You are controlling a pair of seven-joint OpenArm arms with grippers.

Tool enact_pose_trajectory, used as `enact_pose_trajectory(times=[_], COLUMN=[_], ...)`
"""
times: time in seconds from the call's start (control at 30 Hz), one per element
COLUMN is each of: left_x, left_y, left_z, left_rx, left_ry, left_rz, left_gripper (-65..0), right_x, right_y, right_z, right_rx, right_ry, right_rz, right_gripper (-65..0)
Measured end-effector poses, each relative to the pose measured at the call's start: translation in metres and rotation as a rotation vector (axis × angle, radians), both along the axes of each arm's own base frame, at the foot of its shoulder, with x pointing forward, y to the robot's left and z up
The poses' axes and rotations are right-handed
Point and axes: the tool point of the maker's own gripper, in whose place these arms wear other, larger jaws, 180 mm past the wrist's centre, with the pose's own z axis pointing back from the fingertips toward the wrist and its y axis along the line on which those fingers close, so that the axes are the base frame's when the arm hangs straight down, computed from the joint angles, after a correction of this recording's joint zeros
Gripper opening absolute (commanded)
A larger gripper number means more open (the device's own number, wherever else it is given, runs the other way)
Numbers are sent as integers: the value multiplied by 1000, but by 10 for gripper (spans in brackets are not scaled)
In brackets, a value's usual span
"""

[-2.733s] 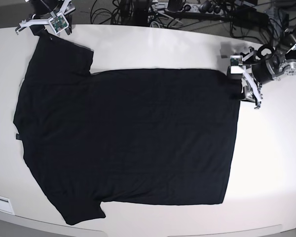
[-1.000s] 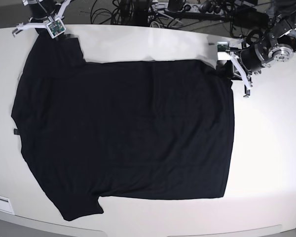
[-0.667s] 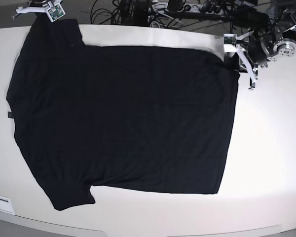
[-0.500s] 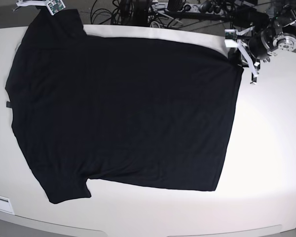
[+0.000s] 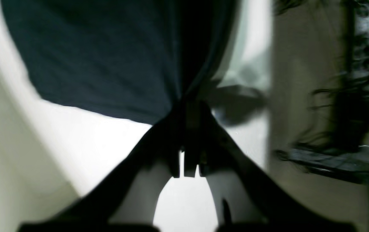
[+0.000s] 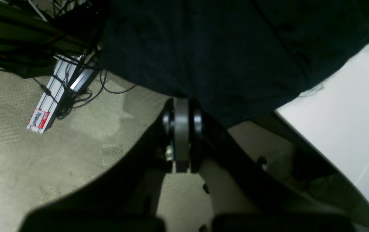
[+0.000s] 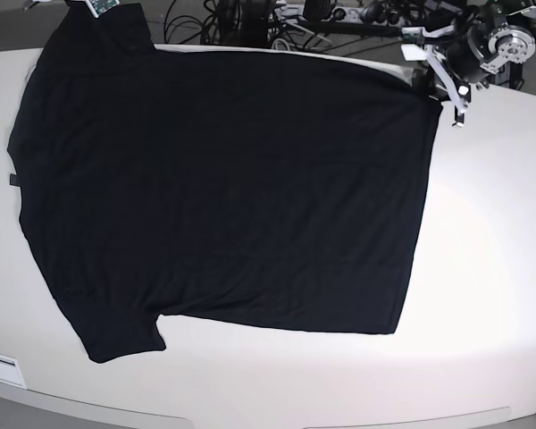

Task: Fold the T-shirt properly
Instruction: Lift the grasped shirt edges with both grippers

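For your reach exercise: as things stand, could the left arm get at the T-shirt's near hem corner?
Probably not yet: the left end effector is shut on the T-shirt at its far corner, so it must let go first; nothing blocks the table alongside.

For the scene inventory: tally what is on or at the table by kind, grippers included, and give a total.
T-shirt, black: 1
Grippers, left gripper and right gripper, each pinching an edge of the shirt: 2
Table, white: 1
Total: 4
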Motion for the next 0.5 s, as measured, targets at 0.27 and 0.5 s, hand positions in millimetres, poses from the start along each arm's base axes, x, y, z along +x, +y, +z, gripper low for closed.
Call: enact_pose_trajectory(times=[0.27,0.5], left_x=[52,86], left_y=[-8,1], left_z=[32,23], left_rx=[-79,-122], left_ry=[-217,-260], left_rz=[42,109], left_gripper=[-650,-650], right_x=[66,123], right_y=[-17,-24], right_z=[21,46], right_rx=[-97,-130], right_ry=[-257,-440], right_rz=[-11,49], right_gripper=[-650,-650])
